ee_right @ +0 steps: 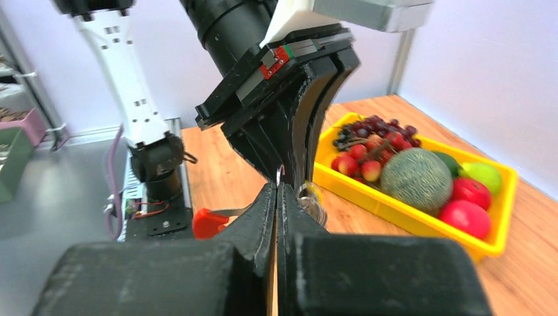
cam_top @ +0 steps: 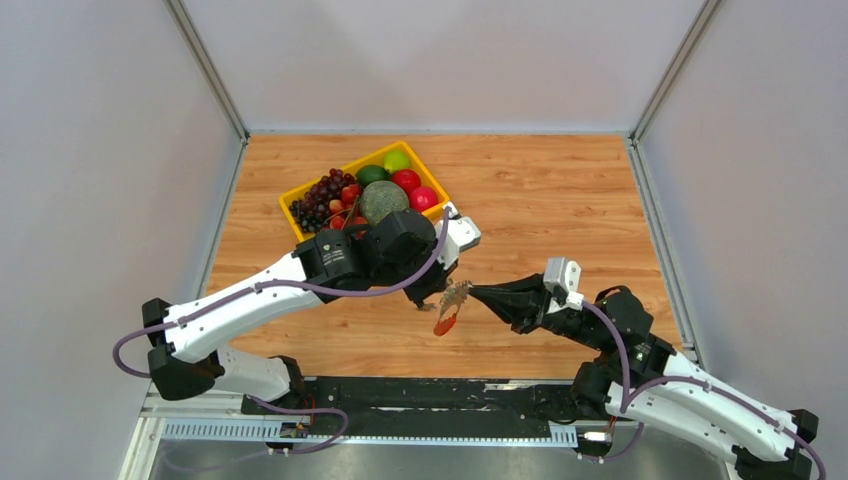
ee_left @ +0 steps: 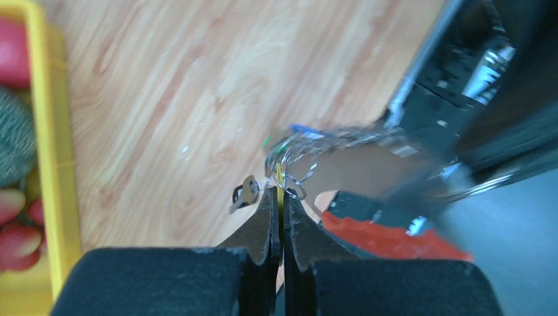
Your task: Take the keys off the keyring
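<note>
Pale wooden tabletop [cam_top: 560,200], grey walls [cam_top: 100,150] on three sides: the keyring [cam_top: 455,296] hangs in the air above the boards, caught between two robot grippers, with its red oval tag [cam_top: 444,323] dangling lowest. The left gripper [ee_left: 279,197] has its jaws pressed together on a thin yellow piece of the bunch, beside a small wire loop [ee_left: 294,187]. Of the keys [ee_left: 245,193], a brass one with a dark head hangs just left of those fingertips, and blue and green heads show farther along the silvery bunch. The right gripper [cam_top: 478,292] meets the bunch from the other side, its jaws closed on it. Behind the left arm, a yellow tray [cam_top: 340,171] holds grapes, a melon and other fruit.
</note>
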Controlling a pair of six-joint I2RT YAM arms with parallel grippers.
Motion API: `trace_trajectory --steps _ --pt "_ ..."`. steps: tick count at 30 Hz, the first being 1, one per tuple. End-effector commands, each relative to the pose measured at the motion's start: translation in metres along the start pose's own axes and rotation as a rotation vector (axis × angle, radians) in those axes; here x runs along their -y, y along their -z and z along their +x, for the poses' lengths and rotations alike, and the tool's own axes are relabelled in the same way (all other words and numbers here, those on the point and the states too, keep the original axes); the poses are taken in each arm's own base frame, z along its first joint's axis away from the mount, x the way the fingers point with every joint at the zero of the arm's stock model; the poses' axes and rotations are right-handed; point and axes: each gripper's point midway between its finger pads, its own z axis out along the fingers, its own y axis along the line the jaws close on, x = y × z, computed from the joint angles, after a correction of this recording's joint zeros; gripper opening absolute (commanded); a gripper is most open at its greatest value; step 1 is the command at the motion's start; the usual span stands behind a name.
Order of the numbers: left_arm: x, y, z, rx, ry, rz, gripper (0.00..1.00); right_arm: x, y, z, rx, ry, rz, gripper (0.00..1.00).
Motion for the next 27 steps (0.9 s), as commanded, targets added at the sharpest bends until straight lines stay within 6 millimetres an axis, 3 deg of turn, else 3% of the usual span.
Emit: trace_trajectory --steps 1,10,18,19,20,21,22,24,27 --pt "-0.051 0.002 0.006 0.052 0.135 -0.190 0.00 0.037 0.021 0.005 0.013 -0.072 0.255 0.00" --pt "-0.113 -0.027 0.010 0.170 0.250 -0.354 0.00 0.069 0.050 0.016 -0.014 -0.158 0.500 0.00" --pt "-0.153 -0.093 0.019 0.159 0.309 -0.408 0.03 0.084 0.063 0.033 -0.053 -0.237 0.635 0.00" --pt "-0.155 -0.097 0.020 0.154 0.308 -0.407 0.10 0.084 0.064 0.032 -0.050 -0.242 0.638 0.00" --pt "-0.160 -0.103 0.022 0.148 0.314 -0.417 0.36 0.085 0.065 0.032 -0.049 -0.243 0.641 0.00" --pt "-0.168 -0.102 0.023 0.152 0.335 -0.466 0.52 0.085 0.065 0.032 -0.050 -0.245 0.643 0.00" --pt "-0.171 -0.101 0.024 0.156 0.345 -0.482 0.78 0.085 0.065 0.032 -0.052 -0.246 0.646 0.00" --pt "-0.171 -0.092 0.018 0.205 0.341 -0.485 0.96 0.086 0.066 0.032 -0.060 -0.246 0.650 0.00" --pt "-0.156 -0.077 0.003 0.303 0.310 -0.406 1.00 0.088 0.066 0.034 -0.076 -0.245 0.670 0.00"
